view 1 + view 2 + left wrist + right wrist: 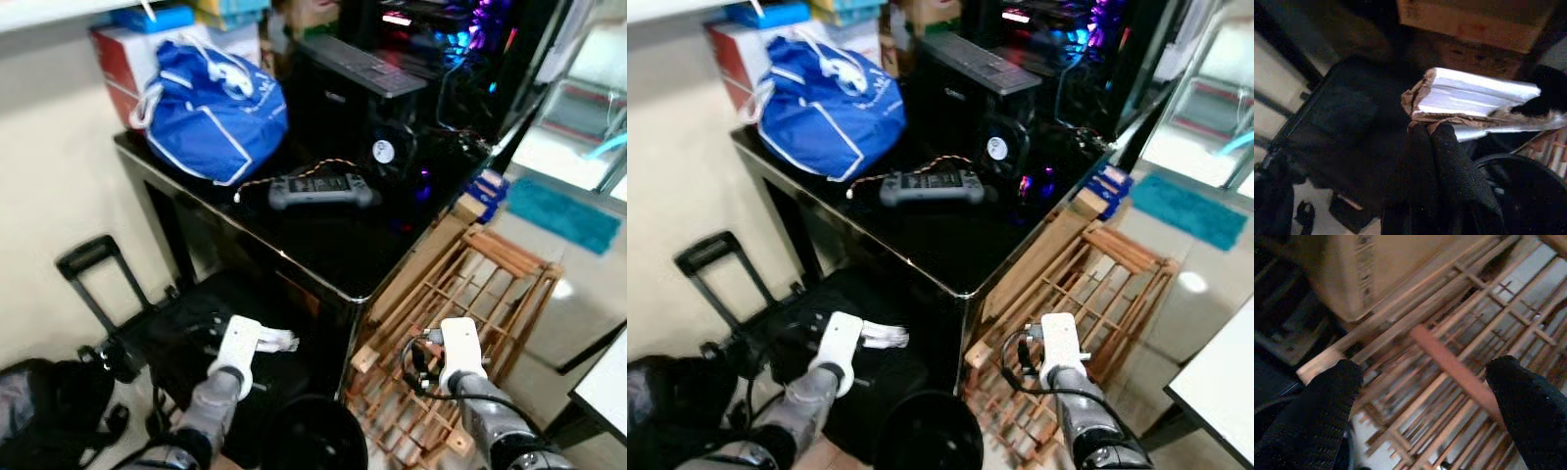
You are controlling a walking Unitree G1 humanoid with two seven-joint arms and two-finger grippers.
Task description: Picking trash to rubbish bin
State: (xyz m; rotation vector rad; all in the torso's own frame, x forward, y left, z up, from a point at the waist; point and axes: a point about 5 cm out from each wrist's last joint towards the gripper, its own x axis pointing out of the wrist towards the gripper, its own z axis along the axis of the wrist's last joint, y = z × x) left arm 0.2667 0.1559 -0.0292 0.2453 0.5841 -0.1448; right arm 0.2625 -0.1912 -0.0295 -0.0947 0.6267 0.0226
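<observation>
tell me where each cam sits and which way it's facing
Left eye, right eye: on the head, looking forward and down at the black table, both forearms and the bin.
Left wrist: on the left arm, along its fingers shut on white trash.
Right wrist: along the right gripper, open over the wooden rack.
Shared: trash, rack and bin.

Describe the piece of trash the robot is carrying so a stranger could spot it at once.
Start at the glossy black table and look below its near edge, above the round black bin. There the left gripper is shut on a crumpled white wrapper with torn brown edges, the one pale scrap among dark bags.
</observation>
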